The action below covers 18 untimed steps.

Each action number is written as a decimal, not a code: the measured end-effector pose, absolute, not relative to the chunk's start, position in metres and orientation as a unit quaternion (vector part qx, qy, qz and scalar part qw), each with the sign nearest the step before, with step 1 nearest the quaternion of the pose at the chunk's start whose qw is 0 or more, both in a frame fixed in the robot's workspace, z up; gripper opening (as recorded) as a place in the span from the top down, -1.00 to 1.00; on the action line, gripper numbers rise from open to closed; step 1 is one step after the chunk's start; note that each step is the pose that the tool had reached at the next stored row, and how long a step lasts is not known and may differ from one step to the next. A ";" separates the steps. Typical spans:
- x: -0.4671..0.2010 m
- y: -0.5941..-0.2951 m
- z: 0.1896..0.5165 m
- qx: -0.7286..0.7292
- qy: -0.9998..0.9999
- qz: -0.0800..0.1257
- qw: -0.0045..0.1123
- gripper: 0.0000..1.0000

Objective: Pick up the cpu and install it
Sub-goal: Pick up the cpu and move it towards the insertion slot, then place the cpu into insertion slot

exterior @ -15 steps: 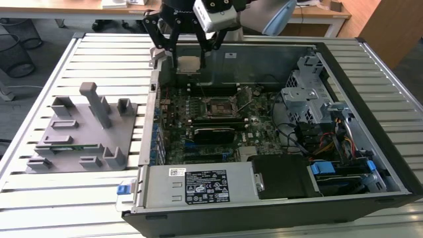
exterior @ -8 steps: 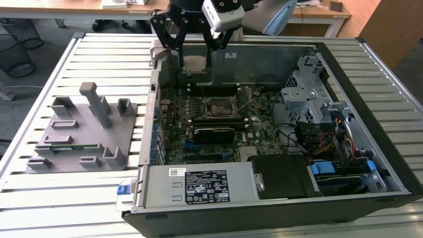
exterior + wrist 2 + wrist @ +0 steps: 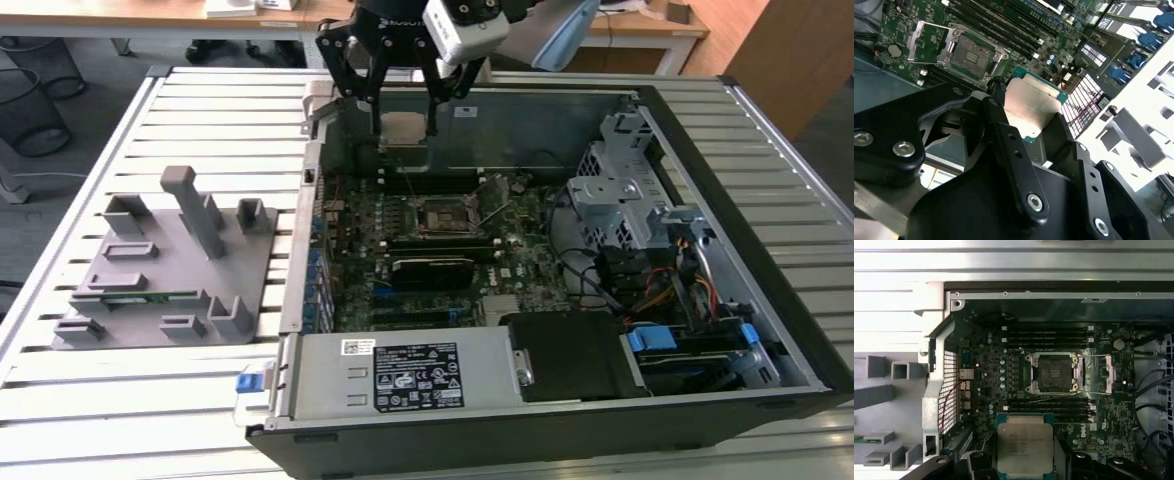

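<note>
We find the claw (image 3: pixel 404 126) pinching the cpu (image 3: pixel 1025 445) by its edges, level above the open case (image 3: pixel 561 445) and apart from the motherboard. We judge the carry is in hand. The socket (image 3: pixel 1053 372) stands open, and seating calls for exact alignment.

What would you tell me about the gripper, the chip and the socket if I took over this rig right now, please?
Gripper: shut on the small flat square silvery-topped cpu, held in the air over the open black computer case.
Square silver-framed motherboard socket: empty, with its metal retention plate swung open beside it.
Done: cpu picked up and brought over the case.
Left: cpu is not yet seated in the socket, and the plate is not closed.
</note>
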<state>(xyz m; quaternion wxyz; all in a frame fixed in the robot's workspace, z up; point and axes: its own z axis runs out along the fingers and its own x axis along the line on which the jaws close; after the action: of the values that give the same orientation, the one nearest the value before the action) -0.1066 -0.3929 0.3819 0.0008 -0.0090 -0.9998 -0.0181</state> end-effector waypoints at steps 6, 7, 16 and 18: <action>-0.101 -0.393 0.382 -0.009 -1.000 -0.018 0.001 -0.08; -0.101 -0.393 0.382 -0.009 -1.000 -0.018 0.001 -0.08; -0.093 -0.393 0.381 -0.011 -1.000 -0.018 0.001 -0.08; -0.091 -0.392 0.381 -0.011 -1.000 -0.018 0.001 -0.08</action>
<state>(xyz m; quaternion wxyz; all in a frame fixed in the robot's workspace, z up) -0.0915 -0.3925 0.3812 0.0007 -0.0114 -0.9998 -0.0176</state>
